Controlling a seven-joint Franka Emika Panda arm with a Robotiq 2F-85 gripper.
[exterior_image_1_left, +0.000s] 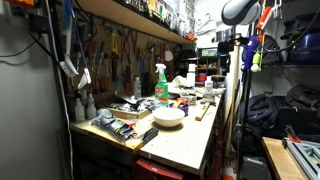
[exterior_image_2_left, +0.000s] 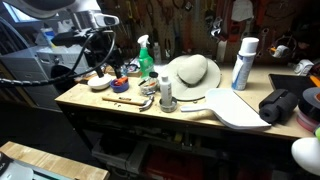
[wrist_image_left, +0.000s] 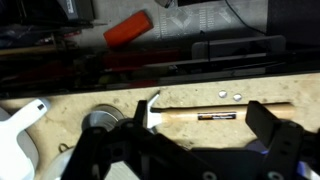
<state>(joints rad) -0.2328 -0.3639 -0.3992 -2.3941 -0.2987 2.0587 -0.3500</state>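
In the wrist view my gripper (wrist_image_left: 205, 128) is open, its two dark fingers spread either side of a hammer (wrist_image_left: 200, 114) lying on the wooden workbench (wrist_image_left: 60, 105). The hammer has a metal claw head at the left and a light wooden handle running right. The fingers hang above it and hold nothing. In both exterior views the arm is raised over the bench end, with the gripper (exterior_image_1_left: 224, 46) (exterior_image_2_left: 100, 42) well above the surface. The hammer also shows in an exterior view (exterior_image_1_left: 205, 108).
A round metal can (wrist_image_left: 99, 122) and a white curved object (wrist_image_left: 20, 130) lie left of the hammer. Two small metal discs (wrist_image_left: 229, 95) lie beyond the handle. A white bowl (exterior_image_1_left: 168, 116) (exterior_image_2_left: 192, 72), a green spray bottle (exterior_image_1_left: 160, 82) (exterior_image_2_left: 146, 58), a white can (exterior_image_2_left: 243, 64) and cluttered shelves (exterior_image_1_left: 130, 15) surround the bench.
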